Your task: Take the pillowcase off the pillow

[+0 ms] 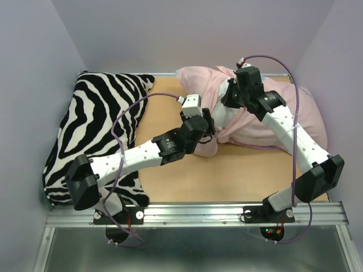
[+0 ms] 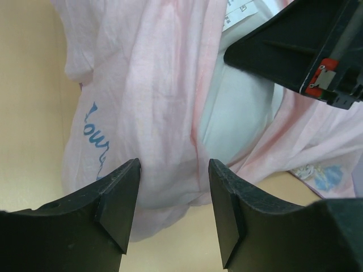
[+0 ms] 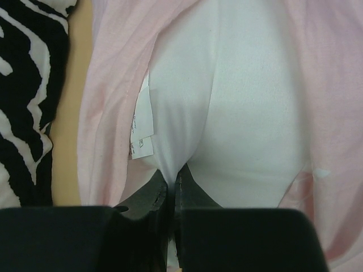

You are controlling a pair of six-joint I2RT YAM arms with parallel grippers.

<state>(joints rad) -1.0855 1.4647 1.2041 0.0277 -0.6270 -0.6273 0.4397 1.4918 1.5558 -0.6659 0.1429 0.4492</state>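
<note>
The pillowcase [image 1: 266, 122] lies at the back right, pale pink side out, bunched around the white pillow [image 1: 228, 116]. My right gripper [image 1: 229, 101] is shut on a pinched fold of the pillow [image 3: 249, 113] next to its small tag [image 3: 142, 127], with the pink pillowcase [image 3: 110, 113] on both sides. My left gripper [image 2: 173, 209] stands open well above the table. A hanging bunch of the pillowcase [image 2: 153, 113] lies just past its fingertips [image 2: 119, 207], and nothing is gripped. A strip of the pillow [image 2: 232, 119] shows beside that bunch.
A black-and-white zebra-striped pillow [image 1: 96, 130] fills the left side of the wooden table [image 1: 227, 175]. Purple walls close in the back and both sides. The right gripper's black body [image 2: 295, 45] hangs close above the left one.
</note>
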